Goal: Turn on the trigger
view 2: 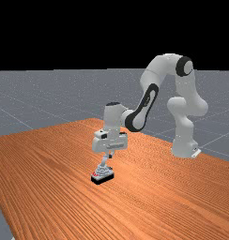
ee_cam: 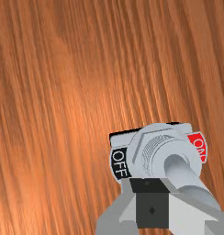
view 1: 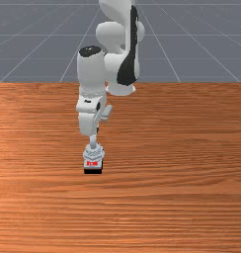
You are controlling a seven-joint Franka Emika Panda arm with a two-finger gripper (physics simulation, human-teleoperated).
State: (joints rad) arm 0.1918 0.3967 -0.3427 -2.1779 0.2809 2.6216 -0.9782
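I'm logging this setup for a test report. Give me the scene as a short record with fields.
object: grey toggle switch
base: black, on the wooden table
markings: red ON and black OFF, on opposite sides
lever: rises toward the gripper
lever contact: cannot tell
switch setting: cannot tell

Switch (ee_cam: 142, 148) with OFF on black label (ee_cam: 119, 163), ON on red label (ee_cam: 198, 146) (white lettering)

Trigger (view 1: 93, 157) on table (view 1: 181, 197), below hand (view 2: 110, 155)
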